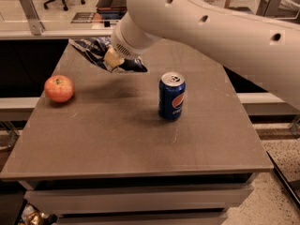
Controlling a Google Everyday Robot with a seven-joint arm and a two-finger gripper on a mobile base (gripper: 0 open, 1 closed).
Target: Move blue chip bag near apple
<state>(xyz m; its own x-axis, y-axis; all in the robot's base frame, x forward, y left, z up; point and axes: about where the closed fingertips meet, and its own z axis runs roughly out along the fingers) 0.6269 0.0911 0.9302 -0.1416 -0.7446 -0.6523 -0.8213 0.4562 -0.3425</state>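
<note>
The counter (117, 135) is the biggest thing here, a brown top with much of its surface bare. My arm (211, 27) comes next, reaching in from the upper right across the counter's far half. The blue chip bag (89, 50) hangs at its end, raised clear of the counter over the far-left part, with its shadow on the surface below. The Pepsi can (171, 96) stands upright near the middle, apart from the bag. The apple (59, 88) sits near the left edge, nearer the front than the bag and to its left. Smallest is my tool (113, 59), clamped on the bag's crumpled foil, with only 1 pale finger pad showing against the blue.

The step in hand, as I judge it, is letting go of the bag near the apple. To do it well, I should lower onto the bare patch just right of the apple. The apple is round and will likely roll if nudged, so I should come down short of touching it. Foil is slick, so I would grip firmly until the bag rests on the counter, and only then let go.
</note>
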